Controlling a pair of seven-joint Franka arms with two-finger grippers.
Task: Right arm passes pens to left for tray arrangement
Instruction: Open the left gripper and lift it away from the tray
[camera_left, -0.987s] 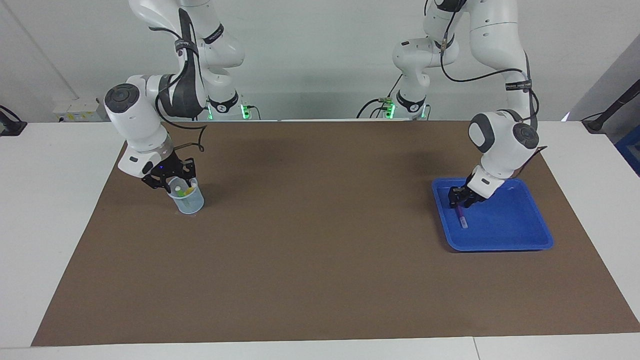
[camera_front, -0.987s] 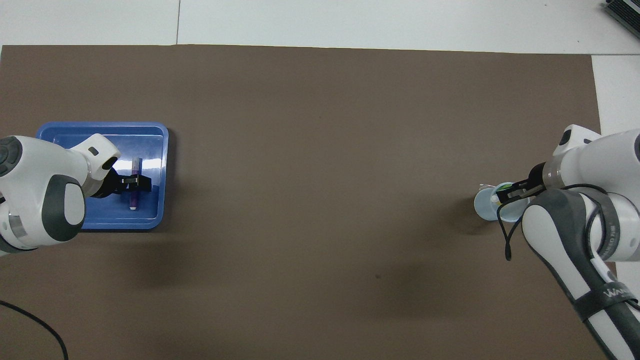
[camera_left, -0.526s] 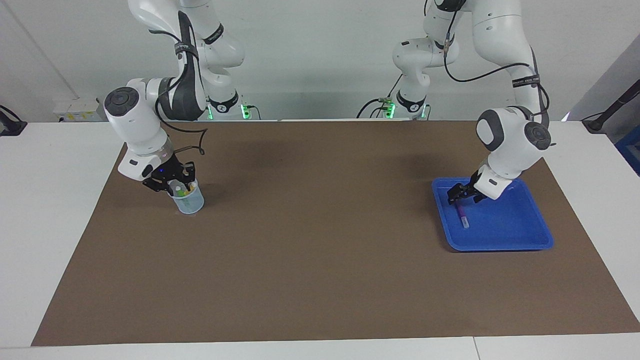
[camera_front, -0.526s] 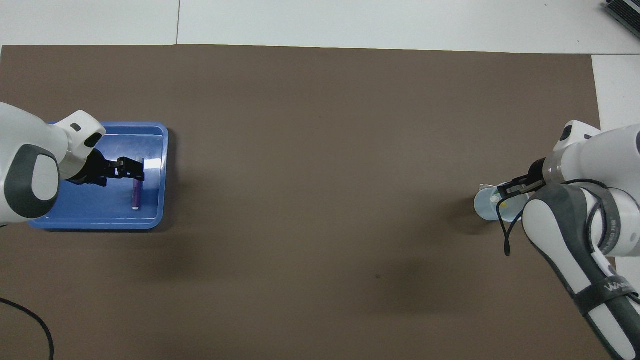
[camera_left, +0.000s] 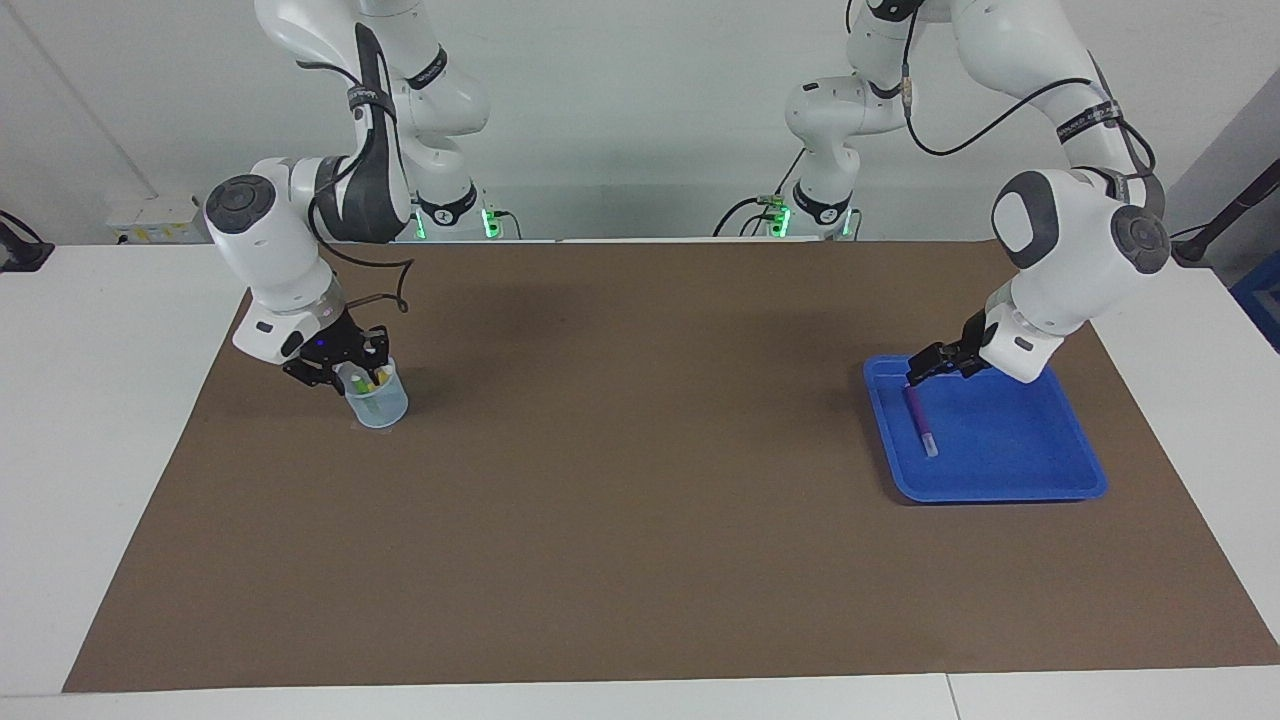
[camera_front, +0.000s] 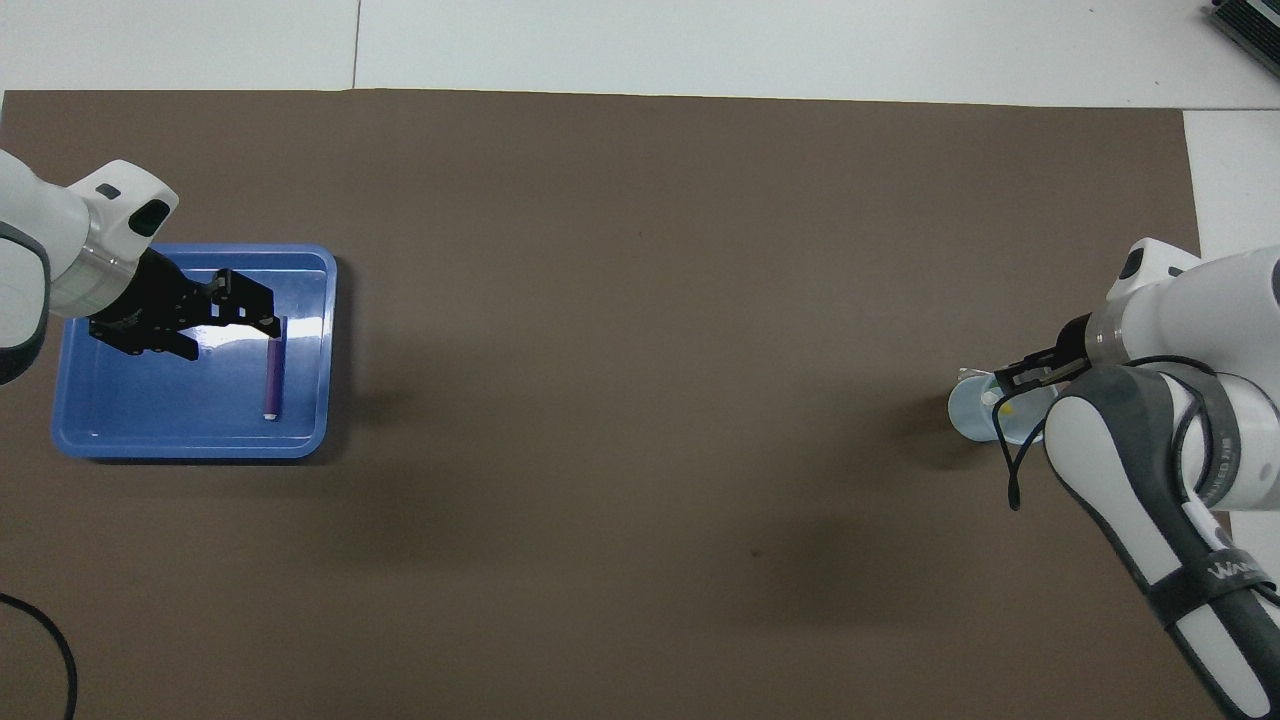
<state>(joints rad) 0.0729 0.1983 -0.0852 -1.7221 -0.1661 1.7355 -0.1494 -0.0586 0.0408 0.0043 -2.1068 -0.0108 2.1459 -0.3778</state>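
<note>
The purple pen lies flat in the blue tray at the left arm's end of the table, along the tray's edge toward the table's middle. The left gripper hangs over the tray's robot-side rim, jaws wide apart and empty. At the right arm's end, the right gripper dips into the pale mesh cup, where the green pen and the yellow pen stand; I cannot tell whether it grips one.

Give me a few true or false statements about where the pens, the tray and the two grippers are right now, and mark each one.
1. The purple pen lies in the blue tray. True.
2. The left gripper grips the purple pen. False: it is open, above the tray.
3. The right gripper is at the pale cup. True.
4. The green pen lies in the tray. False: it stands in the cup.
</note>
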